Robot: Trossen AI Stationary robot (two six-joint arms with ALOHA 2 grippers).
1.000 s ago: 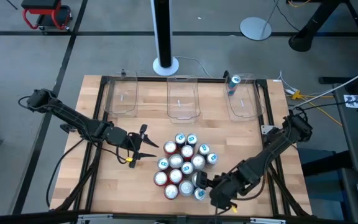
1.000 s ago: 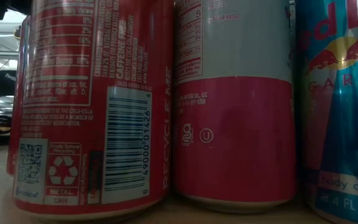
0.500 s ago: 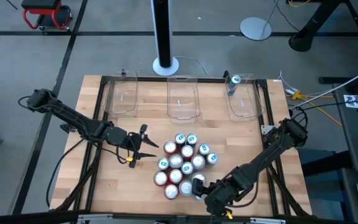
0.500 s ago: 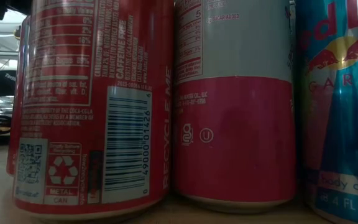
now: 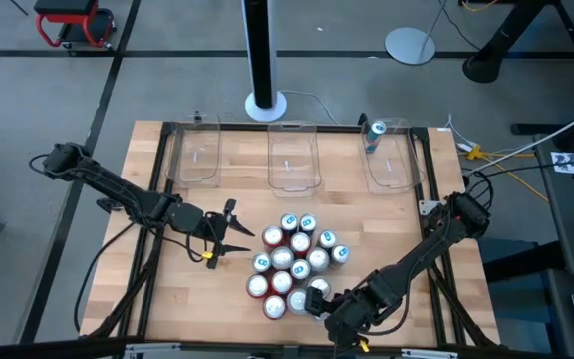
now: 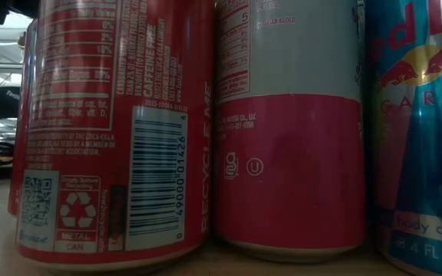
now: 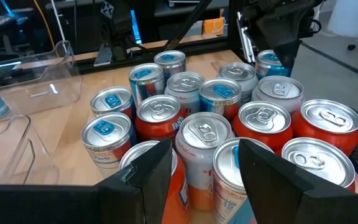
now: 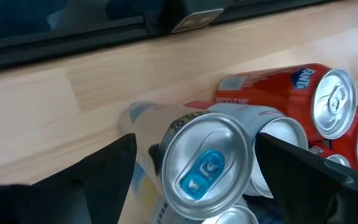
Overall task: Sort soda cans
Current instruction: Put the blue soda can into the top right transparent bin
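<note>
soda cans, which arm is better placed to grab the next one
Right, likely. The right gripper is at the near edge of the cluster, open fingers straddling a blue-tabbed silver-topped can. The left gripper is open and sits apart, left of the cluster.

red can [image 6: 113, 130] w/ barcode, silver-and-pink can [image 6: 290, 130] beside, blue can [image 6: 424, 138] at edge

The right end effector [image 5: 319, 301] sits low with fingers spread wide; the left end effector [image 5: 235, 237] hovers with fingers parted.
</note>
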